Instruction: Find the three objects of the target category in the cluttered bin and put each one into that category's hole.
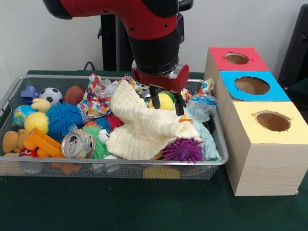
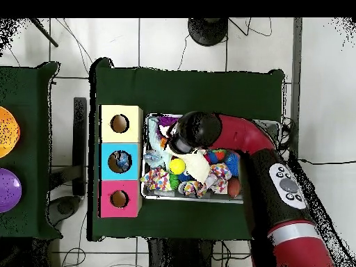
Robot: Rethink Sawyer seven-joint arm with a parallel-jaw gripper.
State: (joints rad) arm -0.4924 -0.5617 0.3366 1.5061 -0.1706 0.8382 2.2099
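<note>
**Claw low over bin's right half, fingers apart, nothing gripped**

Claw point(image 1: 167, 102) hangs down from the red and black arm point(image 1: 144, 24) over the right half of the wire mesh bin point(image 1: 9, 94). Two dark fingers point(image 1: 179, 105) are spread, released. They are in front of a yellow ball point(image 1: 162, 101), just above a cream knitted cloth point(image 1: 144, 127). Contact with ball or cloth can't be confirmed from either view.

Bin sits on the green bench point(image 1: 120, 202), packed full. One crushed clear bottle with blue label point(image 1: 201, 107) lies at the bin's right end, just right of the claw and next to the boxes. Other clear plastic shows at the front wall, too vague to identify.

Other clutter, front view:
- silver can point(image 1: 76, 143) on its side near the front left
- blue spiky ball point(image 1: 63, 119) behind it
- purple spiky ball point(image 1: 183, 150) at the front right, touching the cloth's edge
- small soccer ball point(image 1: 50, 95) at the back left

Three wooden boxes stand in a row right of the bin. Blue-topped box hole point(image 1: 251, 85) is the middle one, between the red-topped box point(image 1: 219, 60) and the yellow-topped box point(image 1: 250, 132). Overhead view shows something pale and bluish inside the blue hole point(image 2: 119, 162); can't tell what it is.
</note>
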